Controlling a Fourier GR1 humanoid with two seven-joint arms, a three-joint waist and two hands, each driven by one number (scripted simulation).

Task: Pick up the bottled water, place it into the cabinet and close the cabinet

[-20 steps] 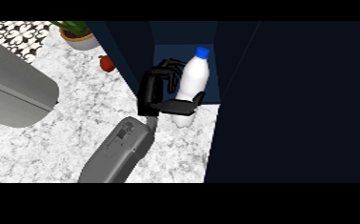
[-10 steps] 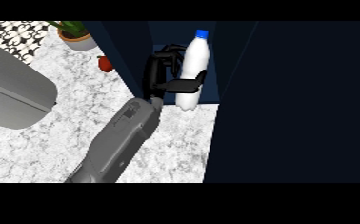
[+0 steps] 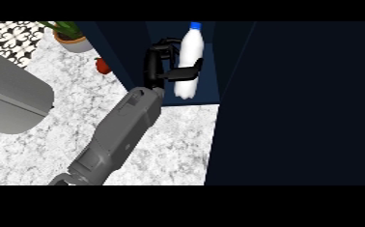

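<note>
— Any writing on the bottle point(image 3: 189, 62)?
— None readable; it is plain white with a blue cap.
— Which way does it point?
— Long axis runs up the view, cap at the far end, base nearest the worktop point(image 3: 64, 124).
— Where is it?
— Inside the dark blue cabinet point(image 3: 235, 57), with the left hand point(image 3: 158, 64) curled round it: thumb across its middle, fingers point(image 3: 165, 43) behind.
— Left of the fingers?
— A red fruit point(image 3: 103, 65), then a potted plant point(image 3: 70, 36).

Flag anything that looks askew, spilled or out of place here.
Nothing stands out. The water bottle is upright in the hand inside the open cabinet, cap on, with nothing spilled on the counter.
</note>
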